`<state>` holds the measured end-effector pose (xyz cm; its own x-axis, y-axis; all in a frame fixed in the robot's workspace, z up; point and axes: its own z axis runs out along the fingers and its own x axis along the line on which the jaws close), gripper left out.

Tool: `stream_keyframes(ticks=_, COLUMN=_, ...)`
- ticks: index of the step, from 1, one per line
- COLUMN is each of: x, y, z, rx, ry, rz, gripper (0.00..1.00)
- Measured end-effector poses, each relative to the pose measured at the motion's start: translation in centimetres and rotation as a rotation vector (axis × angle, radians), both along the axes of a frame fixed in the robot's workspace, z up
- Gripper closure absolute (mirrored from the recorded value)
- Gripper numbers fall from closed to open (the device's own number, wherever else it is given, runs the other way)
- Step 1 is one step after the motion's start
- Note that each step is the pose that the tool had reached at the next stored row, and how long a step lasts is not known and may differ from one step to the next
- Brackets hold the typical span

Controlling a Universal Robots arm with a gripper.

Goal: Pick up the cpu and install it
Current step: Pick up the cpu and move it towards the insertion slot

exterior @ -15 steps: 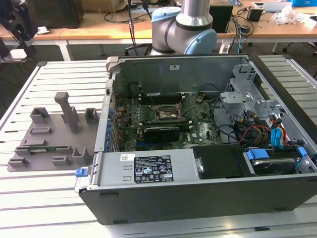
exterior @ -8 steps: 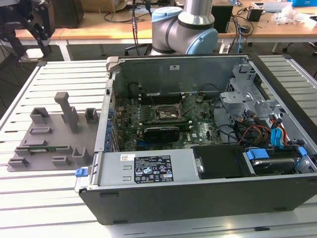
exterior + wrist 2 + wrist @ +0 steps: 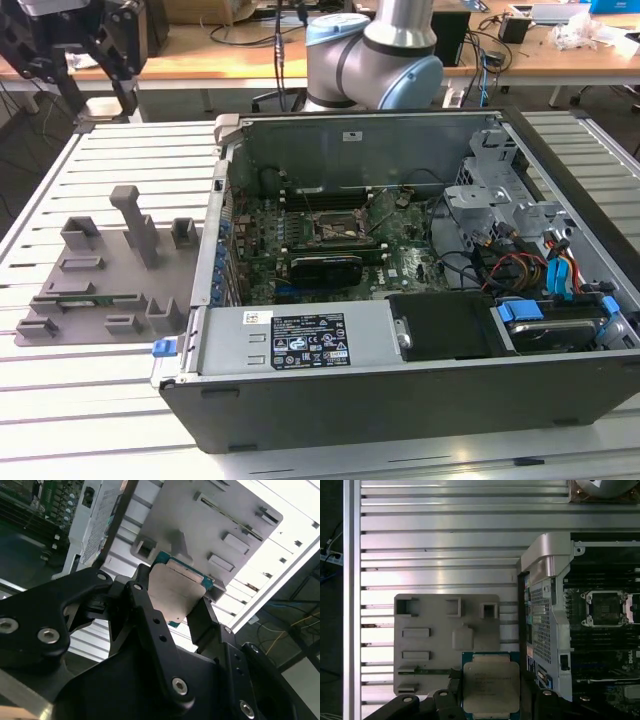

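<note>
I've got the cpu (image 3: pixel 491 687) clamped by its edges between the gripper (image 3: pixel 172 601) fingers, metal plate facing the wrist cameras, hanging above the grey fixture tray (image 3: pixel 445 630). The socket (image 3: pixel 605 607) sits inside the open pc case (image 3: pixel 400 400), well apart from the chip, toward the exterior view's right, with the case wall between.

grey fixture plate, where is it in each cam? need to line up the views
Exterior view: the grey fixture plate lies on the slatted table, at the exterior view's left of the open PC case.
First wrist view: plate beside the case's perforated wall, behind the cpu in the gripper.
Second wrist view: plate behind the held cpu, case wall beside it.
Shared landmark: the PC case.
</note>
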<state>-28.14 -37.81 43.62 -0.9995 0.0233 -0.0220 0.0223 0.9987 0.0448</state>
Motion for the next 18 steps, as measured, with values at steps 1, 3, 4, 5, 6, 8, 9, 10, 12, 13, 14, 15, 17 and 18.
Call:
stream_keyframes(ticks=1, x=0.3, y=0.00, z=0.00, rx=0.0000, ry=0.0000, rz=0.000, gripper=0.45)
stream_keyframes(ticks=3, x=1.5, y=0.01, z=-0.01, rx=0.0001, ry=-0.0001, rz=0.000, gripper=0.45)
stream_keyframes(ticks=4, x=1.9, y=0.00, z=0.00, rx=0.0001, ry=0.0000, rz=0.000, gripper=0.45)
stream_keyframes(ticks=5, x=2.3, y=0.00, z=0.00, rx=0.0000, ry=0.0000, rz=0.000, gripper=0.45)
stream_keyframes(ticks=6, x=2.8, y=0.00, z=0.00, rx=0.0000, ry=0.0000, rz=0.000, gripper=0.45)
stream_keyframes(ticks=8, x=3.6, y=0.01, z=-0.01, rx=0.0001, ry=-0.0001, rz=0.000, gripper=0.45)
stream_keyframes(ticks=9, x=4.0, y=0.01, z=-0.01, rx=0.0001, ry=0.0000, rz=0.000, gripper=0.45)
stream_keyframes(ticks=10, x=4.6, y=0.00, z=0.00, rx=0.0000, ry=0.0001, rz=0.000, gripper=0.45)
stream_keyframes(ticks=12, x=5.4, y=0.00, z=0.00, rx=0.0000, ry=0.0000, rz=0.000, gripper=0.45)
stream_keyframes(ticks=13, x=5.8, y=0.01, z=0.00, rx=0.0000, ry=0.0000, rz=0.000, gripper=0.45)
stream_keyframes(ticks=14, x=6.1, y=0.00, z=-0.01, rx=0.0001, ry=-0.0001, rz=0.000, gripper=0.45)
stream_keyframes(ticks=15, x=6.5, y=0.00, z=0.00, rx=0.0000, ry=-0.0001, rz=0.000, gripper=0.45)
stream_keyframes(ticks=17, x=7.3, y=0.01, z=0.00, rx=0.0001, ry=0.0000, rz=0.000, gripper=0.45)
stream_keyframes(ticks=18, x=7.6, y=0.00, z=0.00, rx=0.0000, ry=0.0000, rz=0.000, gripper=0.45)
